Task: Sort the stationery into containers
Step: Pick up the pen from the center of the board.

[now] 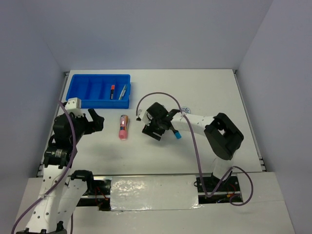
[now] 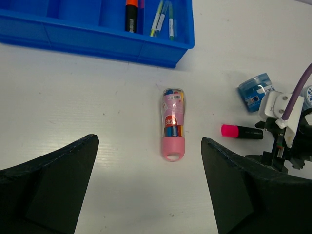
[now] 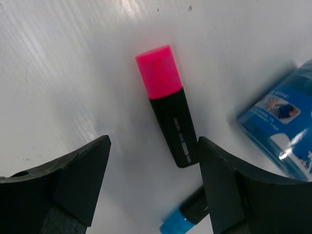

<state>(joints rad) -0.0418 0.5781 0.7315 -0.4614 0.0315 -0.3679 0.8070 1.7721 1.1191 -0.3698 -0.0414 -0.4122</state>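
blue jar [image 3: 280, 131]: cut by right edge | blue-capped marker [image 3: 183, 218]: partly hidden

White table [image 1: 209, 92]: plain, faint streaky sheen.
Rectangular plastic tray [image 1: 97, 104]: bright blue throughout.
Short marker in the tray [image 2: 130, 12]: black barrel, orange end.
Thin pens [image 2: 163, 17]: yellow-green and grey.
Pink-capped clear tube [image 2: 173, 124]: pink label, mixed colours inside.
Pink-ended black marker [image 3: 168, 105]: hot-pink cap, small pale print.
Blue-ended black marker [image 3: 183, 219]: light blue tip.
Round blue jar [image 3: 282, 131]: translucent, blue-and-white label.
Left hand [image 2: 148, 142] and right hand [image 3: 153, 141]: matte black.
Cable [image 1: 161, 93]: purple.
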